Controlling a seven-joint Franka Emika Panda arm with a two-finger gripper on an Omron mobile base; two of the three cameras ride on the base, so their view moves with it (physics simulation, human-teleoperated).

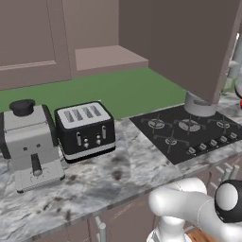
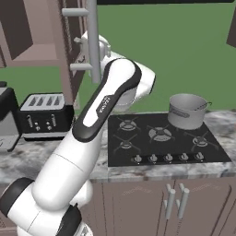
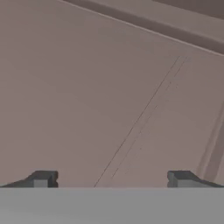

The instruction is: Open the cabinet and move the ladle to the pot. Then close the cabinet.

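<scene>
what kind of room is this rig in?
A rendered home kitchen, by the look of it: a black gas hob set into a marble-look counter, a black toaster beside an espresso machine, and mauve-brown wall cabinets above.

A black four-slot toaster (image 1: 85, 131) stands on the marbled grey counter (image 1: 123, 175), toward the back. Just to the toaster's left is a silver coffee machine (image 1: 30, 145) with a black knob on top. To the toaster's right, set into the counter, lies a black gas cooktop (image 1: 189, 133) with a row of knobs along its front edge. Behind the toaster rises a green wall (image 1: 113, 92).
</scene>
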